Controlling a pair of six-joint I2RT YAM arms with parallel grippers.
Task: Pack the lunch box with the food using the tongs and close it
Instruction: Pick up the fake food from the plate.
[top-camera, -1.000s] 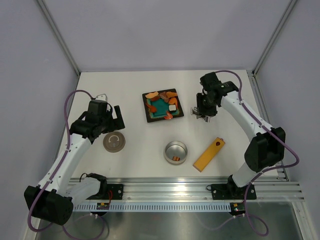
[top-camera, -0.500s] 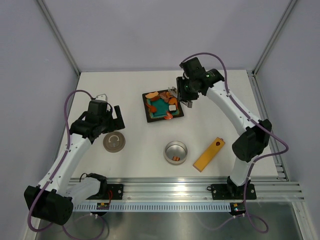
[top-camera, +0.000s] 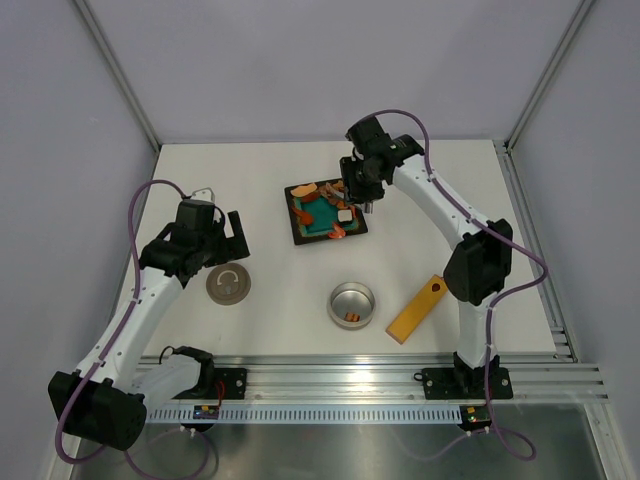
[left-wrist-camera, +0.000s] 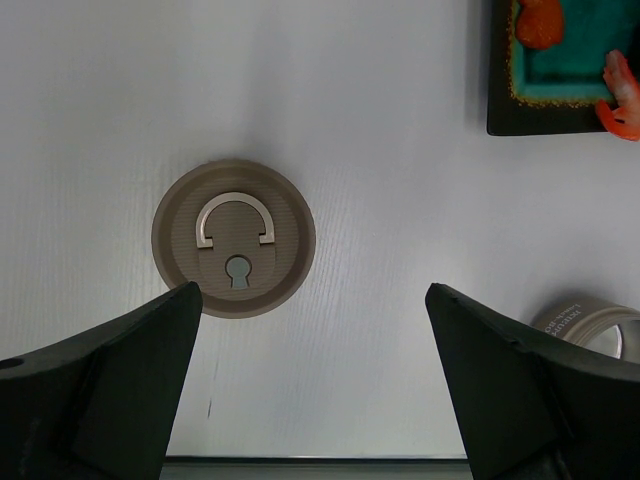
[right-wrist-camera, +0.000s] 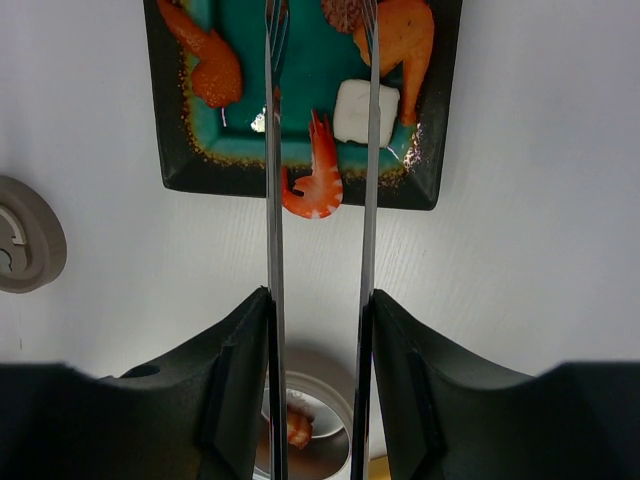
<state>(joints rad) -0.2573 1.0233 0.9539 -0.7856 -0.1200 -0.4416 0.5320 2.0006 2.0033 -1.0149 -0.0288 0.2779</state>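
My right gripper (top-camera: 358, 192) hangs over the right side of the square black plate (top-camera: 297, 236), shut on the slim silver tongs (right-wrist-camera: 272, 200). Its jaws (right-wrist-camera: 318, 300) press on both tong arms. The arms stand apart and reach over the plate (right-wrist-camera: 230, 182), with their tips cut off at the top of the wrist view. The food lies below them: a shrimp (right-wrist-camera: 315, 180) on the near rim, a white cube (right-wrist-camera: 366, 112) and orange pieces (right-wrist-camera: 212, 70). The round silver lunch box (top-camera: 352, 304) holds an orange piece (right-wrist-camera: 298, 428). My left gripper (top-camera: 225, 235) is open just behind the lid (left-wrist-camera: 233, 238).
A long yellow-orange flat bar (top-camera: 418, 309) lies right of the tin, near the front rail. The lid (top-camera: 228, 285) sits on the table left of the tin (left-wrist-camera: 590, 322). Grey walls close in the table at the back and sides.
My right arm has swung left, from beside the plate to over its right side, and the tong arms have spread a little. The left arm has stayed put.
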